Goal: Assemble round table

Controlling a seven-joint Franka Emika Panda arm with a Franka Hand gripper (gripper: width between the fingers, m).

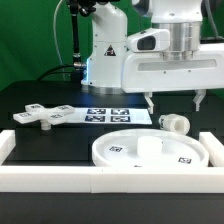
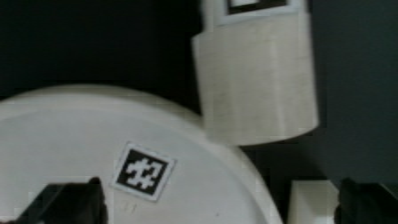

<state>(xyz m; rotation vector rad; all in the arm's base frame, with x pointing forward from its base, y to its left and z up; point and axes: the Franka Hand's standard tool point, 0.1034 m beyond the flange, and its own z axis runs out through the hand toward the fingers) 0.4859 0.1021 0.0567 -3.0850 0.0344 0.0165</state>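
Above the bench point(image 1: 55, 135), my claw point(image 1: 175, 103) hangs wide open and empty, jaws spread, nothing between them! Right below it lies the short leg point(image 1: 175, 123), on its side by the look of it, just behind the big round disc point(image 1: 150, 150) toward the exterior view's right. The cross-shaped base point(image 1: 40, 115) sits well apart on the exterior view's left, beside the marker board point(image 1: 110, 113).

From the wrist view, the leg point(image 2: 258, 85) crowds the disc point(image 2: 89, 130) at its rim. Touching or merely beside it, I cannot tell. And that's the trouble, I reckon: if I drop as I stand, one finger point(image 2: 68, 205) looks set to land on the disc rather than beside the leg, and it could shove the disc or jam on the rim. A round leg may also roll when the first pad meets it and slip out of line. Grab it off-centre and it could tip in my grip.
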